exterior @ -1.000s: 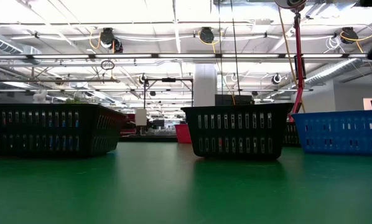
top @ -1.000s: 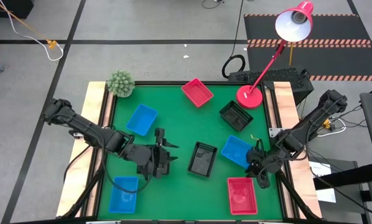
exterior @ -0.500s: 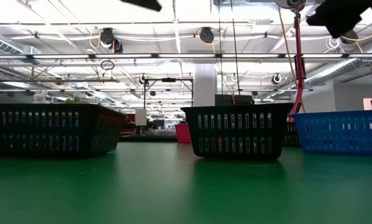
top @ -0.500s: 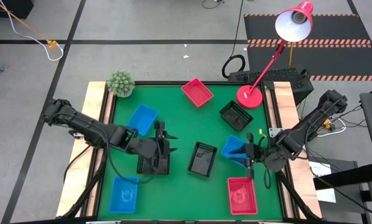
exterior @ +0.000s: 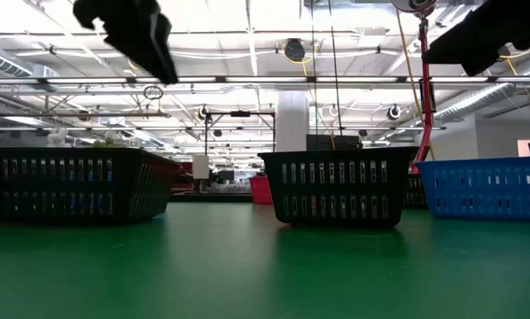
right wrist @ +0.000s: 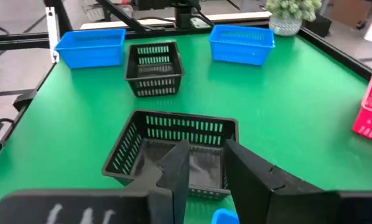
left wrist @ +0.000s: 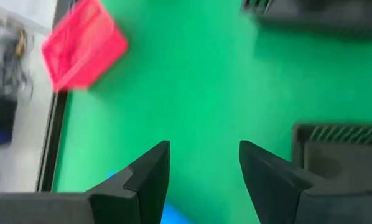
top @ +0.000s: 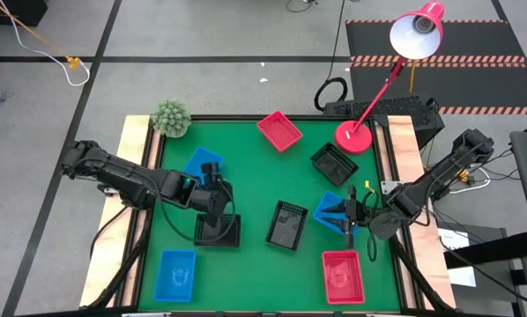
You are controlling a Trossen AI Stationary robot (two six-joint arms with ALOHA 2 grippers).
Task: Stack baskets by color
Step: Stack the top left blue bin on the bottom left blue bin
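Eight baskets lie apart on the green mat (top: 246, 185): three black (top: 218, 231) (top: 287, 224) (top: 334, 163), three blue (top: 193, 165) (top: 175, 273) (top: 331, 210) and two red (top: 279, 130) (top: 343, 276). My left gripper (top: 214, 172) (left wrist: 203, 149) hangs open above the mat beside the far-left blue basket (left wrist: 172, 214), slanting down, with only mat between its fingers. My right gripper (top: 349, 217) (right wrist: 206, 149) is open above the right blue basket, pointing left at the middle black basket (right wrist: 148, 134).
A red lamp base (top: 353, 136) stands at the mat's far right corner and a small plant (top: 170, 117) at its far left. Wooden rails (top: 136, 176) border the mat. Open mat lies between the far red basket and the middle black one.
My left gripper has swung from above the near-left black basket toward the far edge, to above the mat beside the far-left blue basket, and has tipped further down; the black basket stays put. My right gripper has turned from pointing at the near edge to pointing left over the right blue basket.
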